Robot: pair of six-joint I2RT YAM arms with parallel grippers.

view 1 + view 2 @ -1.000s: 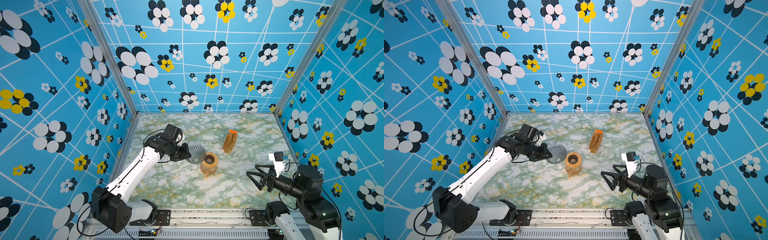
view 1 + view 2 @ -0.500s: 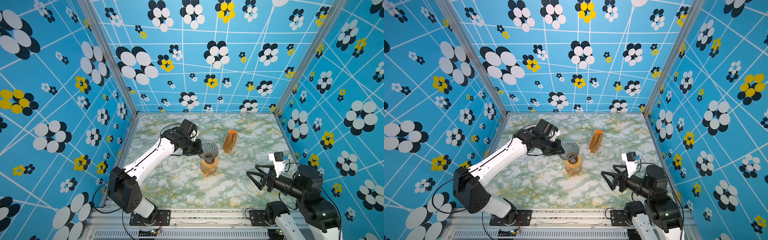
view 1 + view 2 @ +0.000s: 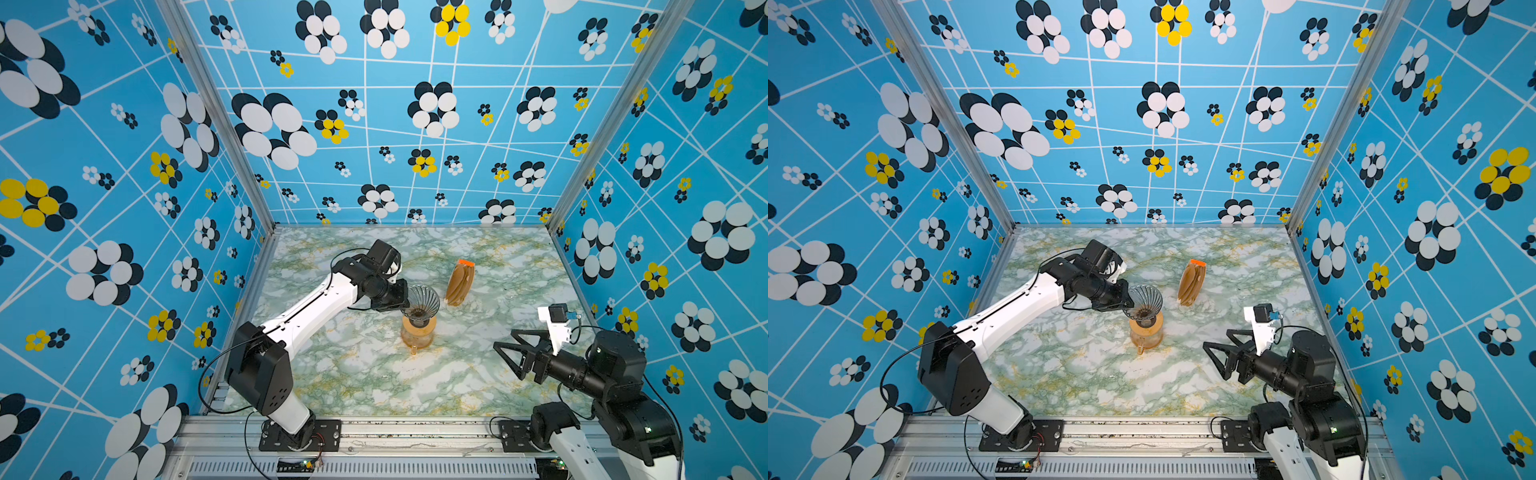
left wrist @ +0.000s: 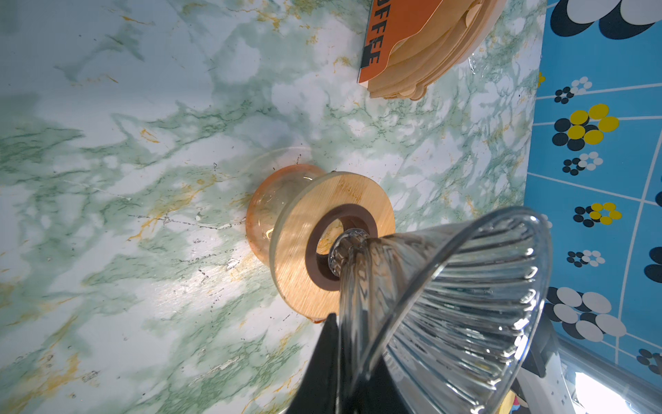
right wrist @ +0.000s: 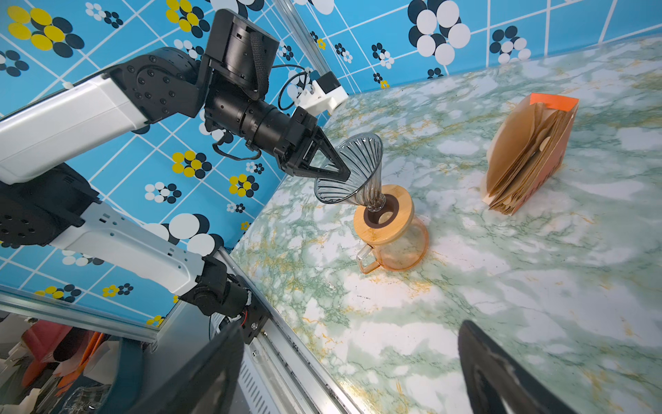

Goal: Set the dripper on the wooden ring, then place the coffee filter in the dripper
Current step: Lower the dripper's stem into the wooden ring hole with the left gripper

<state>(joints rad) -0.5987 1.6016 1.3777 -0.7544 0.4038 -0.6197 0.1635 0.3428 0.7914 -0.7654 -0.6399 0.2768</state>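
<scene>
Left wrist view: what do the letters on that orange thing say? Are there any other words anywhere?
"OFFEE": black letters on the orange cover of the filter pack; the picture's edge cuts off the start of the word.
Nothing else can be read: no words show on the dripper or the carafe.

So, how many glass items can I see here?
2. The clear dripper is held by the left gripper, its tip at the wooden ring; the amber carafe stands on the table under that ring. Nothing else glass shows.
</scene>
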